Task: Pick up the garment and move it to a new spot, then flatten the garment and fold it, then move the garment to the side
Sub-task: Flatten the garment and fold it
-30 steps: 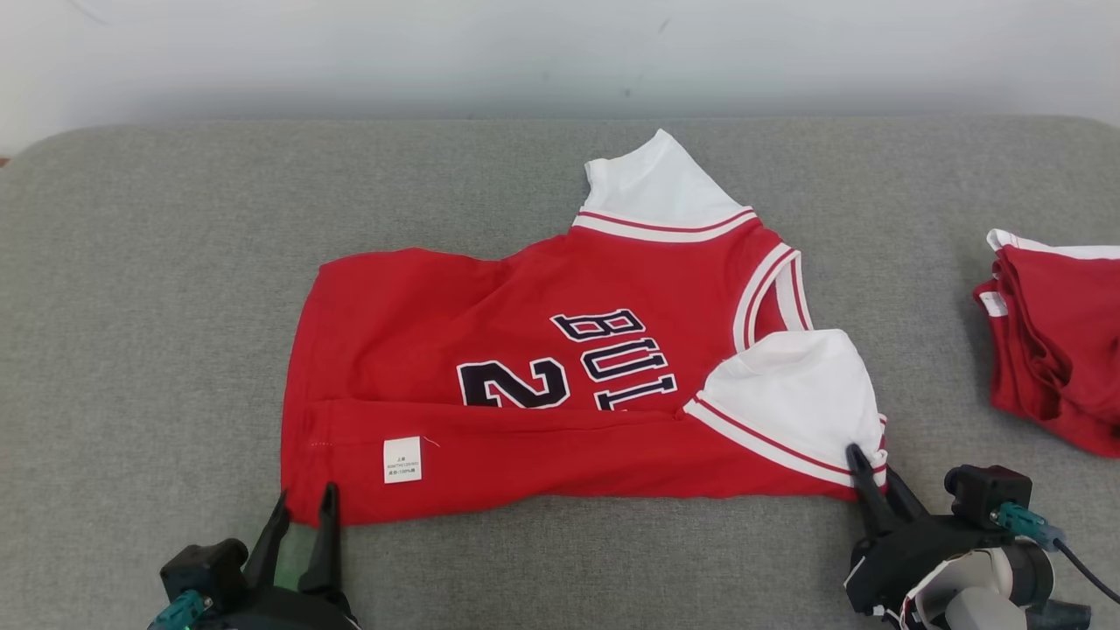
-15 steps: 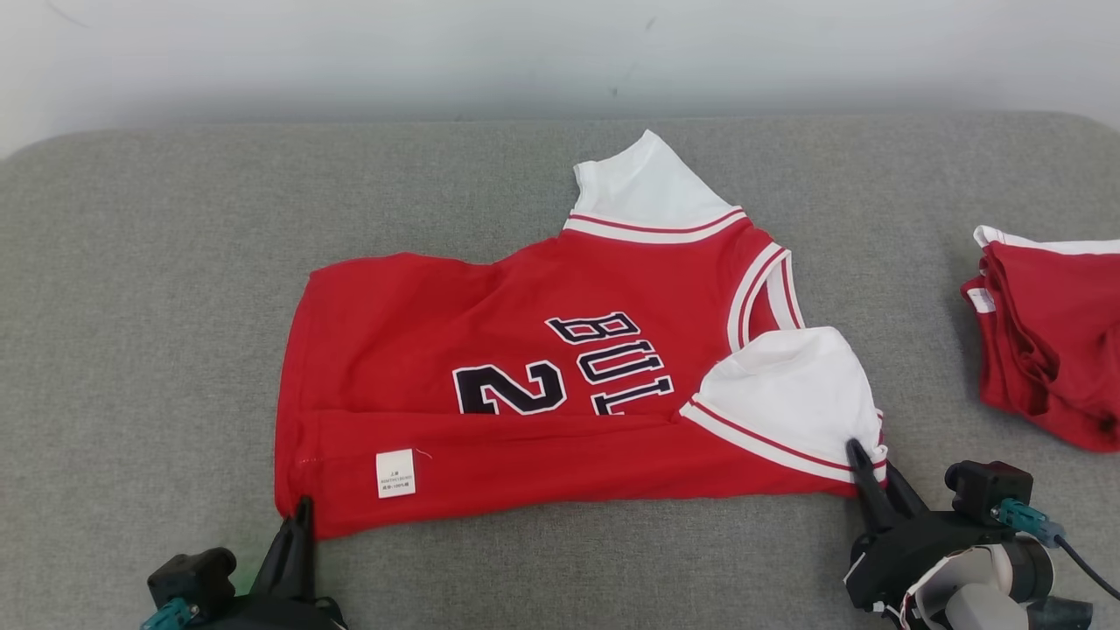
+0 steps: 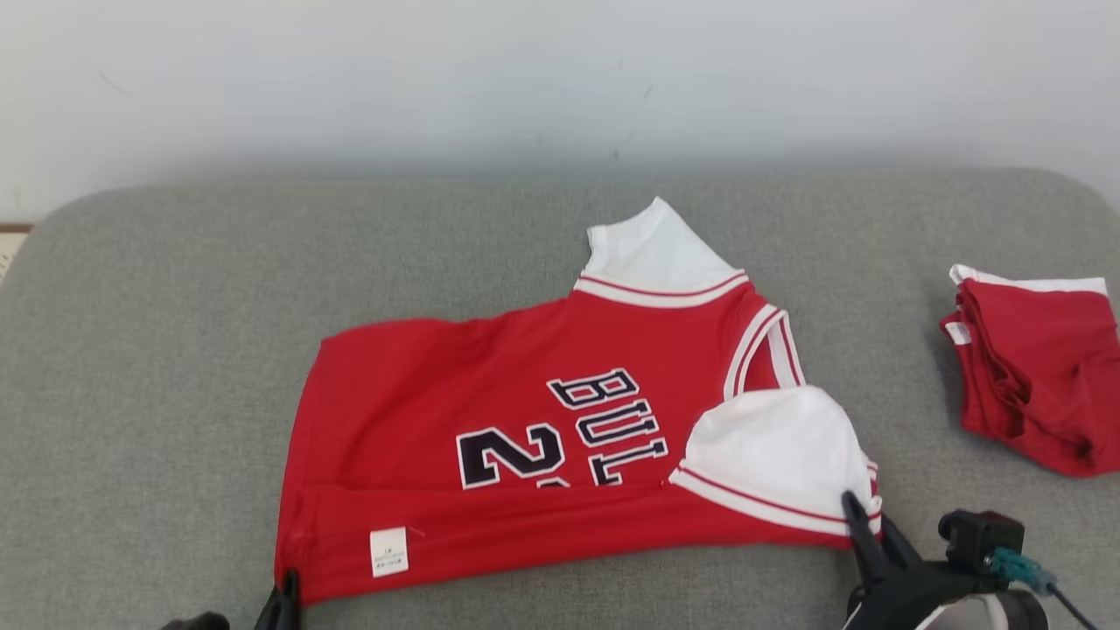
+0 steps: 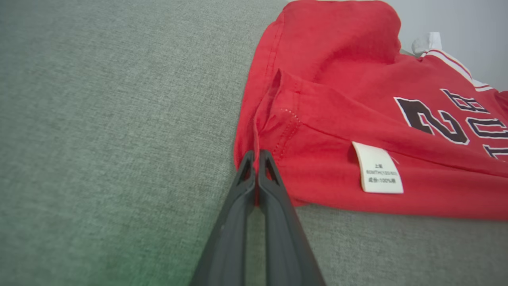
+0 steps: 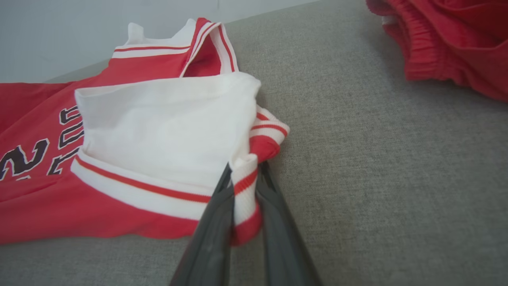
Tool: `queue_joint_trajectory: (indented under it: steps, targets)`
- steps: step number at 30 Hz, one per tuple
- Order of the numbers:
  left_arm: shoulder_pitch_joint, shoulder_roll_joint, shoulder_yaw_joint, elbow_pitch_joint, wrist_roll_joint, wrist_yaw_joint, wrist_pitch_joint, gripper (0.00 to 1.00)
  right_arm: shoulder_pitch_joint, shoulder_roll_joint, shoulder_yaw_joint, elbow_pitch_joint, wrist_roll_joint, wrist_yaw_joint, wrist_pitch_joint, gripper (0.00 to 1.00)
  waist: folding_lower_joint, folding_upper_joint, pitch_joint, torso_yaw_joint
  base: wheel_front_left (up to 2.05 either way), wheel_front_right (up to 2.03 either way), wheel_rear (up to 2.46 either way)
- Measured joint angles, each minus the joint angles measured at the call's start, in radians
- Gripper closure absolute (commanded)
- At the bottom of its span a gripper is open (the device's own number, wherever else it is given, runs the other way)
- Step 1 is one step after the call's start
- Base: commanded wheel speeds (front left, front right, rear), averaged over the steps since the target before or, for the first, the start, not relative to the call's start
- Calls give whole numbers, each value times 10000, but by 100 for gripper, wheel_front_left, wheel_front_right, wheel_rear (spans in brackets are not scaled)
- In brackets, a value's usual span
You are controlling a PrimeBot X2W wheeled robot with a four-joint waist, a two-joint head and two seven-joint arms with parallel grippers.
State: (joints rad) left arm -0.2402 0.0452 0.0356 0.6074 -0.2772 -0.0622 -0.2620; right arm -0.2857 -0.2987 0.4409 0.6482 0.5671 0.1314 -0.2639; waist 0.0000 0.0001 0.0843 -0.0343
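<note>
Along the jersey's (image 3: pixel 525 411) near edge, left gripper (image 4: pixel 256 157) is pinching the hem corner (image 4: pixel 274 135), right gripper (image 5: pixel 245 167) the sleeve trim (image 5: pixel 244 190); open cushion (image 3: pixel 157 332) lying leftward.

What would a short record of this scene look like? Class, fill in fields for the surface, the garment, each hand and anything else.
Surface: grey woven fabric cushion
Garment: red basketball jersey with white sleeves, lying spread out, near long edge folded over
Label: white care tag on the folded strip
Left hand: shut on the jersey's hem corner
Right hand: shut on the striped edge by the near sleeve
Other: crumpled red fabric garment, apart on the right
</note>
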Motion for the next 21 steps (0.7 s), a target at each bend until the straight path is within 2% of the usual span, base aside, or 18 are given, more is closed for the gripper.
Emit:
queue_joint_trajectory:
  steps: [12, 21]
  targets:
    - [584, 4, 610, 291, 823, 198, 0, 100, 1132, 82, 497, -537, 148, 0, 0, 100, -1, -2, -934, 57, 0, 0, 0]
    - [765, -2, 1047, 359, 1285, 416, 2, 100, 1993, 52, 696, -915, 290, 0, 2, 100, -1, -2, -1021, 124, 0, 0, 0]
